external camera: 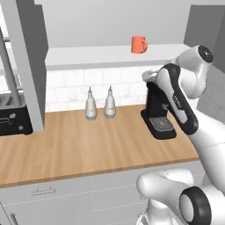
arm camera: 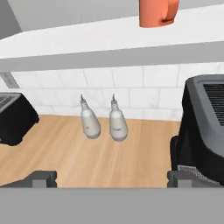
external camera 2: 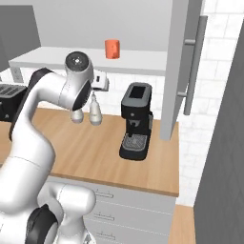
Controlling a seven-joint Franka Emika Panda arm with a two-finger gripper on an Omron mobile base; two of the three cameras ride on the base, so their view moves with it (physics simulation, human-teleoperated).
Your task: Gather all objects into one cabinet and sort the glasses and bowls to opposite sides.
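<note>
In the left base view, the orange mug (external camera: 139, 44) stands on the white shelf (external camera: 88, 57) high on the wall, with its handle to the right. Under it, two white bottles (external camera: 100, 104) stand side by side on the wooden counter (external camera: 79, 145), close to the tiled wall. A black coffee machine (external camera: 157, 115) sits to their right, partly behind the white arm. A black toaster (external camera: 13, 115) sits at the far left, and an open grey cabinet door (external camera: 28, 61) hangs in front of it. The right base view shows the same mug (external camera 2: 112, 49) from the other side, so its handle is hidden. Here the coffee machine (external camera 2: 135, 121) is in full sight, and a door with a long grey bar handle (external camera 2: 193, 66) hangs at the right, but the arm covers part of the bottles. In the hand view, the hand (arm camera: 111, 178) is wide open and holds nothing, with its two dark tips far apart at the bottom. The mug (arm camera: 158, 13) is at the top edge, cut off, well above the hand.
</note>
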